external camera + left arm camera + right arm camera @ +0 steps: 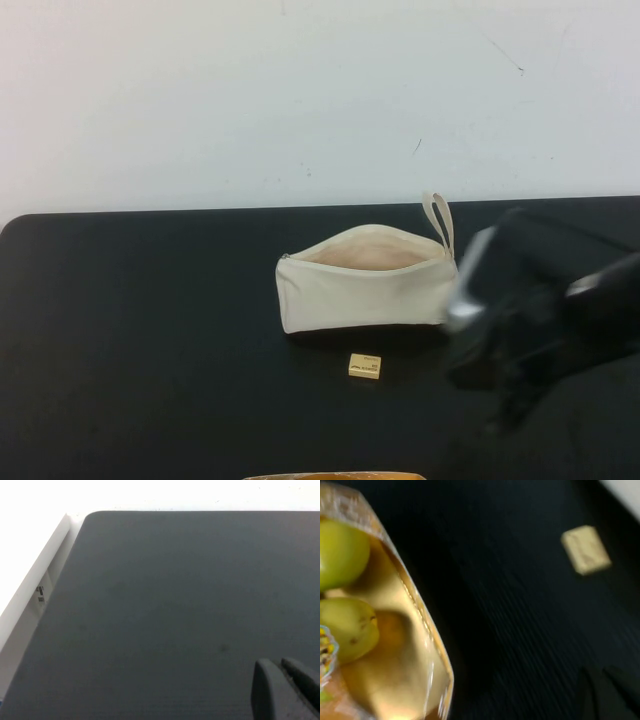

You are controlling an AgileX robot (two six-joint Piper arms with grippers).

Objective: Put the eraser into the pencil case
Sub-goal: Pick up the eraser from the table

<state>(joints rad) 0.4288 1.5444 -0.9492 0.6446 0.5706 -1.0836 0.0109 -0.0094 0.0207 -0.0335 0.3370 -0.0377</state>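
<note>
The cream-white pencil case (365, 290) lies at the table's middle, its zip open upward and showing pale lining, with the loop strap at its right end. The small pale-yellow eraser (364, 366) lies on the table just in front of it; it also shows in the right wrist view (586, 549). My right gripper (510, 400) is blurred, hovering to the right of the eraser and apart from it; its dark fingers (592, 695) stand together with nothing between them. My left gripper (280, 664) is shut and empty over bare table, out of the high view.
A golden basket (427, 645) holding green fruits (340, 555) sits at the table's front edge; its rim (335, 476) shows at the bottom of the high view. The black table's far left corner (85, 517) meets a white wall.
</note>
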